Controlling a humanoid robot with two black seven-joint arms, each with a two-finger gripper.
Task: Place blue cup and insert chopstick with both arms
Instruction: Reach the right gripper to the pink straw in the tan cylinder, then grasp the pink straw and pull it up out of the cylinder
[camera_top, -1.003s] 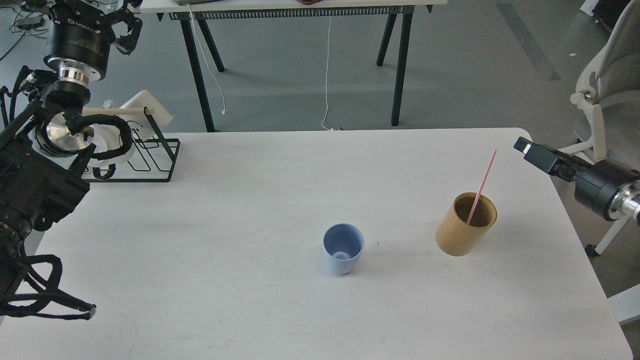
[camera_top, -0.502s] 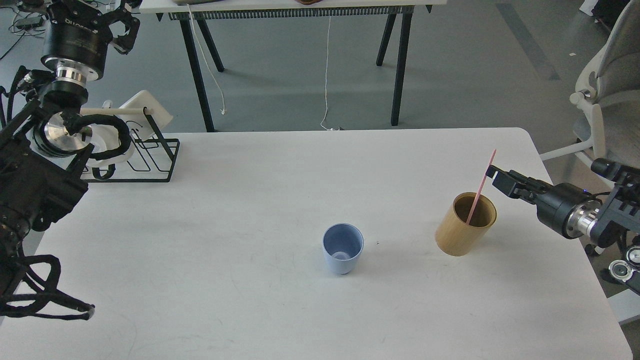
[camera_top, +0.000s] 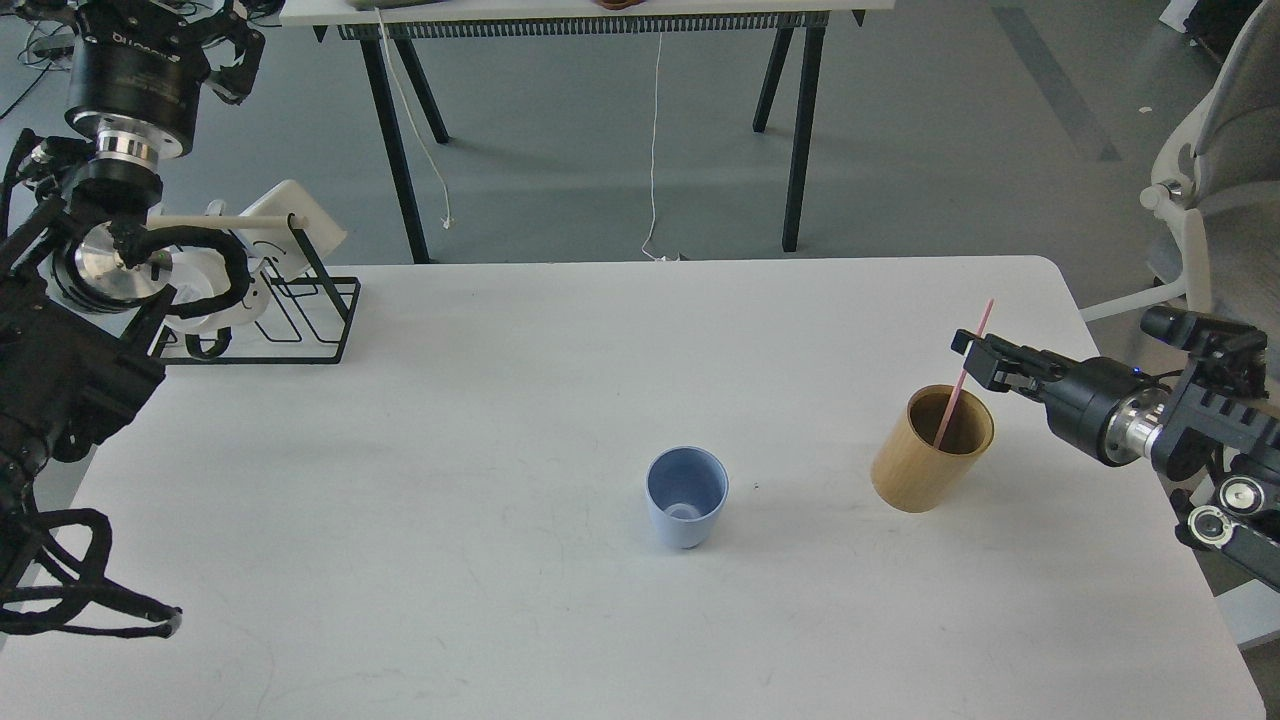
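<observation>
At the tabletop's (camera_top: 450, 600) right side, the right claw (camera_top: 968, 352) (whether parted or clamped, I cannot tell) touches the pink chopstick (camera_top: 963, 374) leaning in the tan holder (camera_top: 925, 465); a skewed pull could tip that holder toward the blue cup (camera_top: 686, 496) standing mid-table.

left gripper (camera_top: 215, 40) partly cut by top edge, chopstick (camera_top: 962, 376) foot hidden inside tan holder (camera_top: 930, 450)
</observation>
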